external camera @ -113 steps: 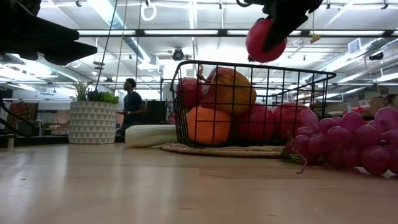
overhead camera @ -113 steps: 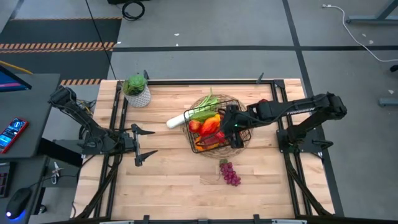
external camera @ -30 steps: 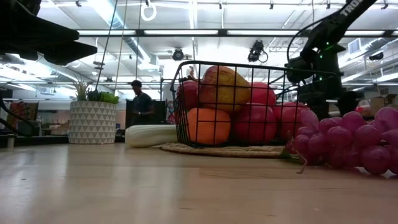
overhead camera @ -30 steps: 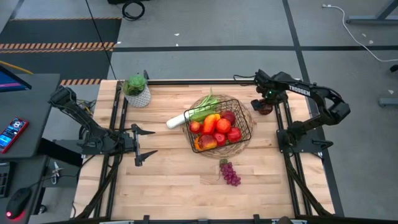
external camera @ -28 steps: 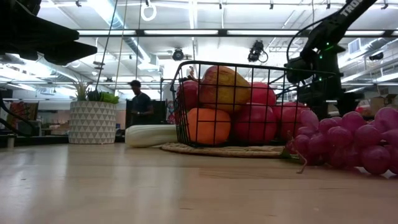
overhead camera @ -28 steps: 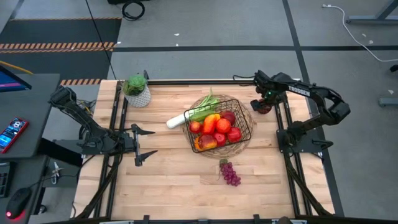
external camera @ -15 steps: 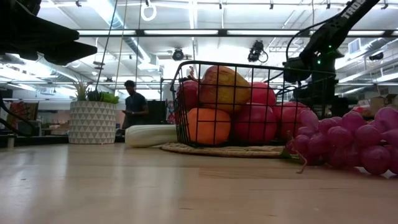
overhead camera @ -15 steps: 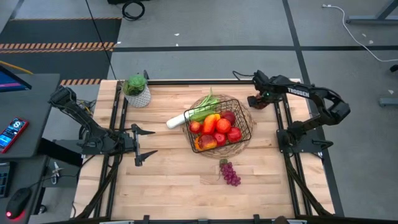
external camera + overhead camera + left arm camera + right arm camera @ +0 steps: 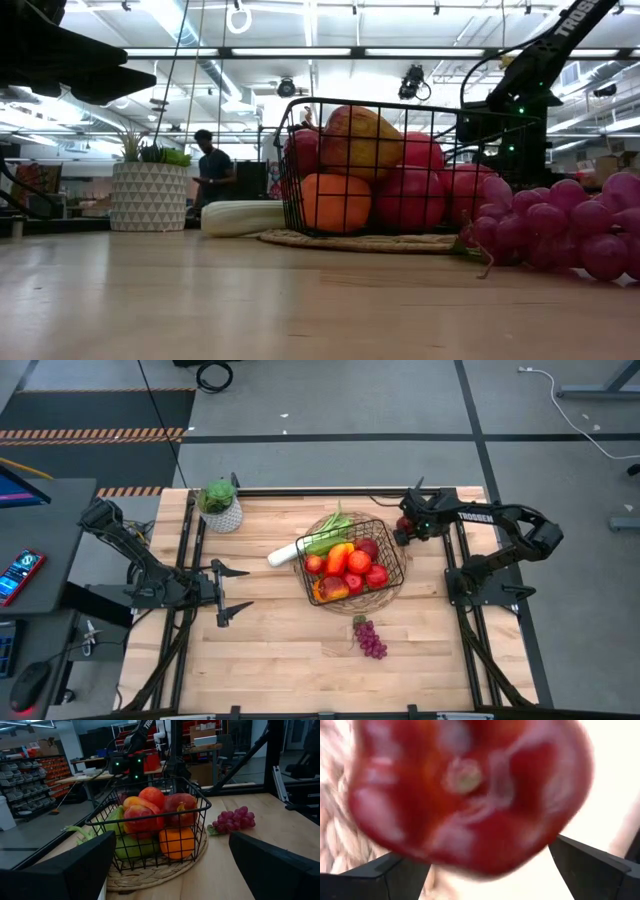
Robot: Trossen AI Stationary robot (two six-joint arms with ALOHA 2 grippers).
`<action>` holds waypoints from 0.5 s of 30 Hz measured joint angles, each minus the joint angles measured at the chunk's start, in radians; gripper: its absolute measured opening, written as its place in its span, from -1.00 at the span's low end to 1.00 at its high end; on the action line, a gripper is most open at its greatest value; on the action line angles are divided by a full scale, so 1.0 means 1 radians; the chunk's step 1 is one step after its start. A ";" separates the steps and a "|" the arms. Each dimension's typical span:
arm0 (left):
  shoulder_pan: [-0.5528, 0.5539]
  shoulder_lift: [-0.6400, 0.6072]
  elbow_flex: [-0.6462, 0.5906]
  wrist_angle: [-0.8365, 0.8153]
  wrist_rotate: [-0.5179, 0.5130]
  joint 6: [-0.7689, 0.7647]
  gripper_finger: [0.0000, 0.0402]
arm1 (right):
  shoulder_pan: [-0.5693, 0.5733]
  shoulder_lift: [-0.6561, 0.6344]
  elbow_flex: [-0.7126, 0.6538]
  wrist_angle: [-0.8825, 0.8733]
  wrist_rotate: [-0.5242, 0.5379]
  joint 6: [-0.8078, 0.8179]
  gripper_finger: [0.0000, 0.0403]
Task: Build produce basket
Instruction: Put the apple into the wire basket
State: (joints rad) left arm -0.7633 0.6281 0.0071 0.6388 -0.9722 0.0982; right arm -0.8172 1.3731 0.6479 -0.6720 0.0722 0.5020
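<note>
The right gripper (image 9: 403,526), jaws spread wide, hangs close over a round glossy red toy fruit (image 9: 470,795) beside the black wire-grid basket (image 9: 352,560), not yet clamping it. Likely light, hard, slippery: grip across its widest middle. The left gripper (image 9: 236,592) waits wide, well apart.

- A red fruit (image 9: 470,795) is filling the right wrist view, blurring badly; its kind is not telling.
- The grapes (image 9: 560,225) are running off the low view's edge.
- The basket (image 9: 400,165) is hiding most of the leek (image 9: 243,217) behind it.
- The right gripper (image 9: 403,525) is sitting over the red fruit near the table's far right edge; contact is not showing.
</note>
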 joint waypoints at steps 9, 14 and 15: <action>0.000 0.000 0.000 0.000 0.000 0.000 0.97 | 0.031 -0.011 0.021 -0.098 -0.024 -0.070 0.97; 0.000 0.000 0.000 0.000 0.000 0.000 0.97 | 0.048 -0.059 0.074 -0.136 0.002 -0.073 0.97; 0.000 0.000 0.000 0.000 0.000 0.000 0.97 | 0.054 -0.070 0.088 -0.146 0.015 -0.076 0.97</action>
State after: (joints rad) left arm -0.7635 0.6281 0.0071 0.6392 -0.9726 0.0982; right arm -0.7630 1.3030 0.7354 -0.8184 0.0877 0.4256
